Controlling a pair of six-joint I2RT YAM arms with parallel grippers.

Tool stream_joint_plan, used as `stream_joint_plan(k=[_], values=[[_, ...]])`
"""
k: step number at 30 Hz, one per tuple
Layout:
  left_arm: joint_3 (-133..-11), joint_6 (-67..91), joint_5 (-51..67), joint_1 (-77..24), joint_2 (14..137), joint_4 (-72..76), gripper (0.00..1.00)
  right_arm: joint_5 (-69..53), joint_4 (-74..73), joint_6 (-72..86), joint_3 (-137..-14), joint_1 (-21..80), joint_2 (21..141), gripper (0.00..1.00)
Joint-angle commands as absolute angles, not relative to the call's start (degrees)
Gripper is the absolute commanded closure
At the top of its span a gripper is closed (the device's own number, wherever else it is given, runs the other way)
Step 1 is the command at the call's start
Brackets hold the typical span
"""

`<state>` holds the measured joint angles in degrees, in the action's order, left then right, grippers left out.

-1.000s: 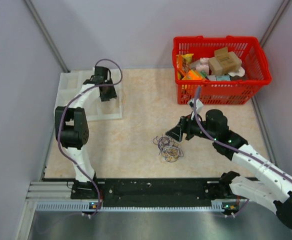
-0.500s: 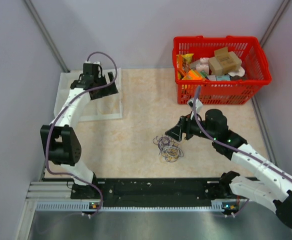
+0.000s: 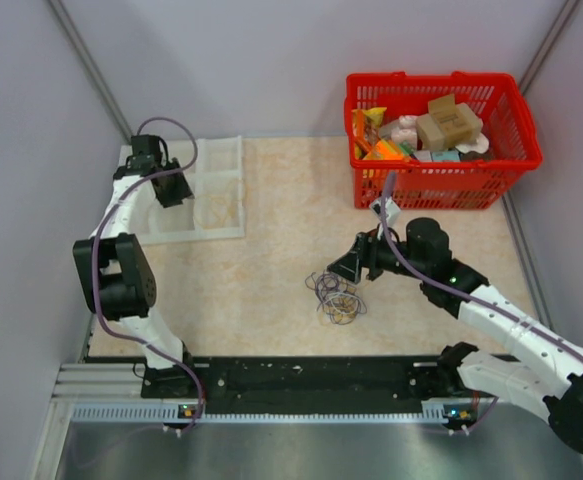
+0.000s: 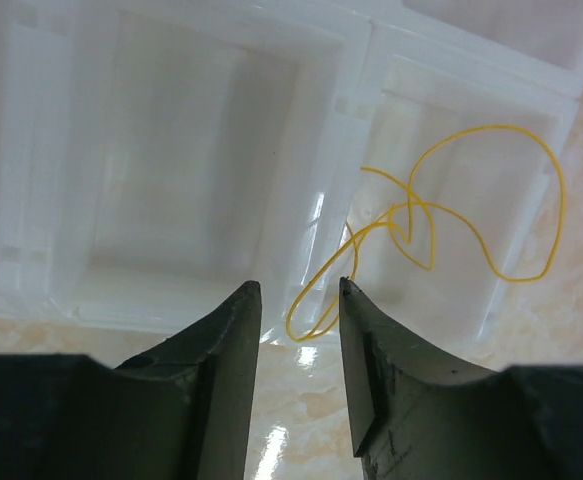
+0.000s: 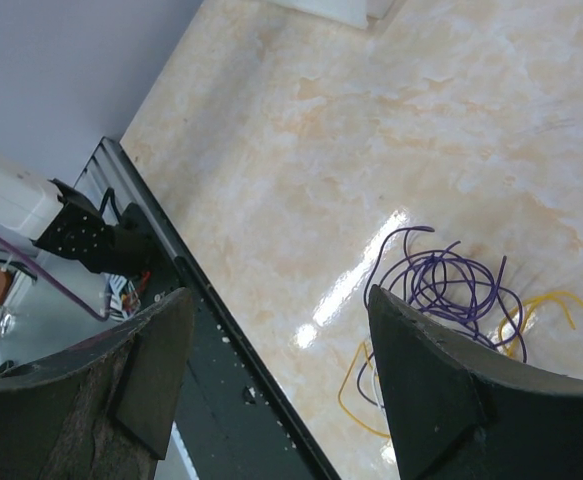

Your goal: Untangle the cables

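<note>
- Cables, a purple and yellow tangle, lie on the table just in front of the right gripper, whose jaws stand wide apart and empty.
- Left gripper: jaws partly apart with nothing pinched between them, hanging over the white tray at the table's far left.
- One loose yellow wire lies in a tray compartment, one loop reaching the near wall.
- Red basket of goods stands far right.

Pale grey walls enclose a glossy beige marbled tabletop.
</note>
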<state>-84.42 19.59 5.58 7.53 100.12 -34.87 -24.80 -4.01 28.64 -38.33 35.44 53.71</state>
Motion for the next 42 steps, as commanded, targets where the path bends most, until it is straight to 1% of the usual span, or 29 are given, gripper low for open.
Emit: stream_joint_plan(k=[1, 3, 4, 5, 6, 8, 12, 14, 15, 19, 24, 25, 26, 28, 32, 33, 34, 35, 38, 42], values=[[-84.82, 14.77, 9.04, 7.03, 98.97, -33.41, 0.57, -25.58, -1.58, 28.3, -39.64, 35.33, 53.26, 0.3], [-82.8, 13.1, 12.47, 7.03, 98.0, -31.3, 0.46, -25.49, -1.67, 28.3, -39.55, 35.33, 53.52, 0.3], [-82.62, 13.01, 13.09, 6.94, 98.26, -30.68, 0.39, -25.58, -1.58, 28.39, -39.55, 35.33, 53.7, 0.3], [-82.88, 12.83, 13.01, 6.94, 98.7, -30.93, 0.34, -25.66, -1.5, 28.48, -39.46, 35.33, 53.7, 0.3], [-83.58, 12.48, 13.01, 6.86, 99.57, -31.46, 0.33, -25.84, -1.15, 28.65, -39.46, 35.33, 53.88, 0.3], [-85.68, 11.96, 13.01, 6.51, 101.33, -32.69, 0.33, -26.19, -0.53, 29.35, -39.2, 35.33, 53.97, 0.3], [-88.06, 11.34, 13.36, 6.15, 104.23, -34.36, 0.42, -26.37, -0.53, 29.62, -39.11, 35.33, 54.05, 0.3], [-88.5, 11.43, 14.15, 6.15, 104.85, -34.1, 0.5, -26.28, -0.53, 29.44, -39.11, 35.33, 54.05, 0.3], [-88.85, 11.43, 14.32, 6.07, 105.38, -34.19, 0.52, -26.37, -0.53, 29.44, -39.11, 35.33, 53.97, 0.3], [-89.82, 11.08, 13.62, 5.01, 106.87, -34.98, 0.53, -26.46, -0.53, 29.36, -39.02, 35.33, 54.05, 0.3], [-89.65, 10.55, 11.08, 3.26, 107.05, -35.16, 0.6, -26.19, -0.53, 29.44, -38.85, 35.33, 53.79, 0.3], [-89.74, 10.46, 10.73, 3.08, 107.14, -35.07, 0.64, -26.19, -0.53, 29.36, -38.76, 35.33, 53.79, 0.3], [-89.74, 10.46, 10.46, 3.16, 107.23, -35.24, 0.69, -26.1, -0.53, 29.53, -38.67, 35.33, 53.62, 0.3], [-89.74, 10.72, 10.46, 2.9, 107.05, -35.33, 0.78, -26.02, -0.53, 29.53, -38.58, 35.42, 53.53, 0.3], [-89.56, 10.9, 8.36, 1.23, 105.82, -34.37, 0.83, -25.84, -0.53, 29.53, -38.32, 35.33, 53.26, 0.3], [-89.82, 11.07, 7.74, 0.88, 105.99, -34.19, 0.87, -25.84, -0.53, 29.53, -38.32, 35.33, 53.44, 0.3], [-90.43, 11.34, 7.21, 0.62, 106.52, -34.45, 0.95, -25.93, -0.53, 29.62, -38.41, 35.33, 53.44, 0.3], [-91.22, 11.69, 6.77, 0.27, 107.13, -34.8, 1.0, -25.93, -0.53, 29.62, -38.5, 35.33, 53.61, 0.3], [-94.12, 12.92, 1.78, -2.36, 109.24, -35.85, 1.0, -25.93, -0.53, 29.62, -38.67, 35.33, 53.35, 0.3], [-98.52, 14.15, -7.88, -5.88, 113.72, -36.21, 1.0, -25.4, -0.61, 29.44, -38.67, 35.33, 52.91, 0.3]])
